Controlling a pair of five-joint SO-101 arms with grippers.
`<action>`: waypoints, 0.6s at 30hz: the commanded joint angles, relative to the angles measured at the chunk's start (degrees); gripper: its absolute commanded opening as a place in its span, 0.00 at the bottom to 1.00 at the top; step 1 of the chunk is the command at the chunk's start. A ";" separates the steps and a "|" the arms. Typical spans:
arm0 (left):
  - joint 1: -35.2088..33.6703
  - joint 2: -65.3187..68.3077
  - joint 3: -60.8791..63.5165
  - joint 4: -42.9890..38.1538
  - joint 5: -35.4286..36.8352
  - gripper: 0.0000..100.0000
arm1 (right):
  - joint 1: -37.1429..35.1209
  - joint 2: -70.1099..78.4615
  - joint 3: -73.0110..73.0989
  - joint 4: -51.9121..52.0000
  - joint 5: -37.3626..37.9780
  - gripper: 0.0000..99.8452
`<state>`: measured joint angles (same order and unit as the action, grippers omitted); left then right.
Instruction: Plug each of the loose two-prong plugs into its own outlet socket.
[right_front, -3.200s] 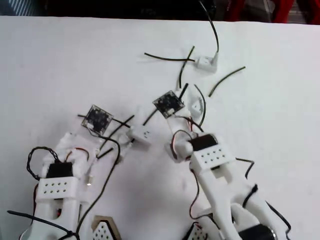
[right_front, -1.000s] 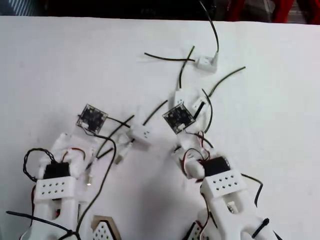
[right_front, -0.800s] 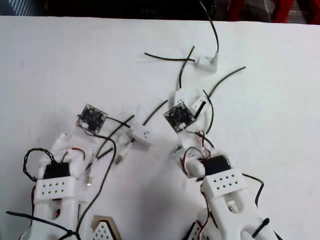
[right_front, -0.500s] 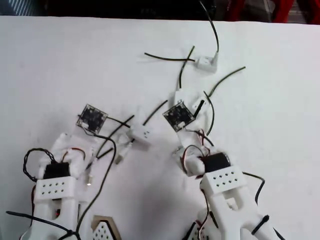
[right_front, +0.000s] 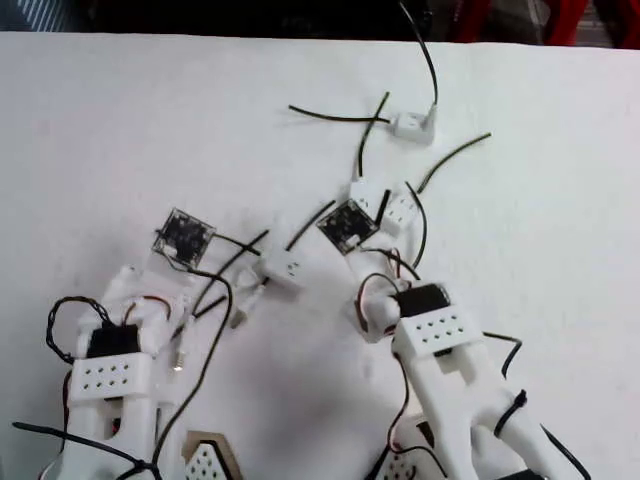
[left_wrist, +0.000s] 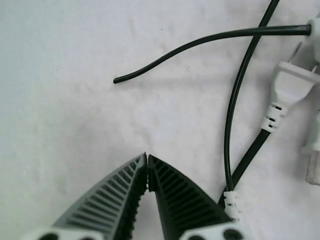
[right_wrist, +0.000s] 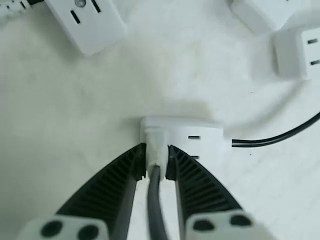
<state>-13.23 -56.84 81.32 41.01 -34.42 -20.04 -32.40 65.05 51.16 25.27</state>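
My right gripper (right_wrist: 156, 150) is shut on a white two-prong plug (right_wrist: 156, 142) whose black cord runs back between the fingers. The plug's front end touches a small white outlet socket (right_wrist: 192, 137); its prongs are hidden. In the high view the right arm (right_front: 430, 335) points toward the table's middle, with two white sockets (right_front: 369, 193) (right_front: 400, 210) just beyond its wrist. My left gripper (left_wrist: 147, 159) is shut on nothing over bare table. A loose white plug (left_wrist: 290, 85) (right_front: 243, 303) with a black cord lies off to its side, next to another socket (right_front: 282, 270).
A further white socket (right_front: 412, 125) lies at the back with a cord running off the far edge. Short black cords (right_front: 452, 155) cross the table's middle. A loose cord end (left_wrist: 116, 80) lies ahead of my left gripper. A larger socket (right_wrist: 92, 22) sits beyond my right gripper.
The right arm drew back toward the near right, then over the last second swung forward and left with its plug. The left arm shifted slightly left early on and has since kept still.
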 joint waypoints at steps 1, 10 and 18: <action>-0.40 -1.27 -0.35 -0.88 -0.62 0.03 | 0.04 3.47 0.53 0.75 1.49 0.02; -0.40 -1.27 -0.35 -0.88 -0.62 0.03 | 0.04 13.32 -3.34 2.42 4.40 0.02; -0.40 -1.27 -0.35 -0.88 -0.62 0.03 | 0.40 9.10 -8.53 2.07 3.78 0.02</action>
<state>-13.23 -56.84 81.32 41.01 -34.42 -20.04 -21.67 58.37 53.01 28.97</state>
